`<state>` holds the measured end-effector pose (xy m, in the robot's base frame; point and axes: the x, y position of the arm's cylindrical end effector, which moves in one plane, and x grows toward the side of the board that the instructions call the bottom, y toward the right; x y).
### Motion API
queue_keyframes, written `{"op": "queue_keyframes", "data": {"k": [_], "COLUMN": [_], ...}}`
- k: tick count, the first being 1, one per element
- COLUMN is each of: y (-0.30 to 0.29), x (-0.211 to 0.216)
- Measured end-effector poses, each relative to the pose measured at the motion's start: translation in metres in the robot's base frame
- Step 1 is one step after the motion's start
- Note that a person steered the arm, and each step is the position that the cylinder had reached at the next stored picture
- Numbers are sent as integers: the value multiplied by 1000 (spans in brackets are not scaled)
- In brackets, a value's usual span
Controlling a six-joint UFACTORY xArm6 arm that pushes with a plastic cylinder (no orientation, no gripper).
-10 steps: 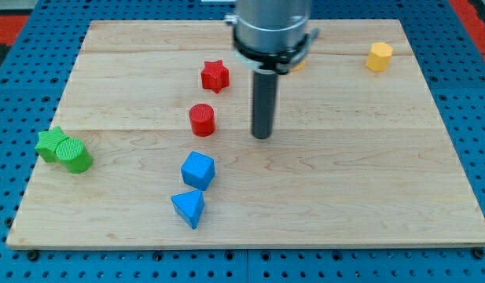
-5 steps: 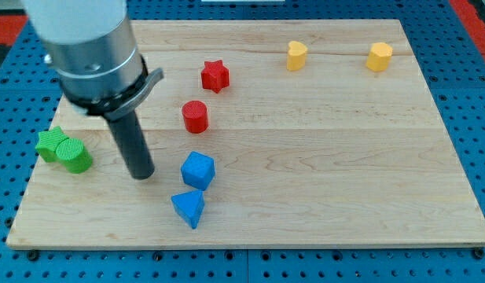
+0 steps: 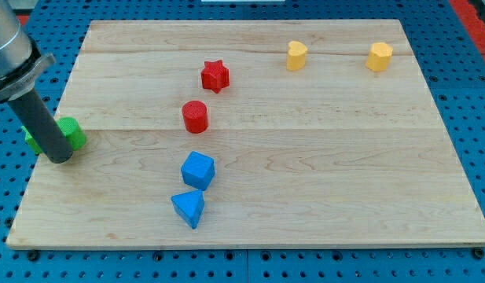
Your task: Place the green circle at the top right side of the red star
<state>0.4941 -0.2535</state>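
The green circle (image 3: 72, 132) lies near the board's left edge, partly hidden by my rod. A second green block (image 3: 30, 138) peeks out to the left of the rod, its shape hidden. My tip (image 3: 60, 157) rests on the board just below and left of the green circle, touching or nearly touching it. The red star (image 3: 214, 75) sits up and to the right, in the upper middle of the board, far from the tip.
A red cylinder (image 3: 195, 115) lies below the red star. A blue cube-like block (image 3: 198, 170) and a blue triangular block (image 3: 189, 207) sit lower down. Two yellow blocks (image 3: 297, 55) (image 3: 379, 56) lie at the top right. The wooden board (image 3: 321, 157) sits on a blue pegboard.
My rod has swept from the board's middle to its far left edge. The red cylinder shifted slightly left. The green blocks have shifted up and now sit partly behind the rod.
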Motion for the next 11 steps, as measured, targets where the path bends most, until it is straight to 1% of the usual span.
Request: {"op": "queue_keyframes", "data": {"k": [1, 3, 4, 5, 6, 8, 9, 11], "y": [-17, -11, 9, 8, 25, 95, 99, 156], "x": [-7, -73, -94, -58, -67, -170, -183, -208]}}
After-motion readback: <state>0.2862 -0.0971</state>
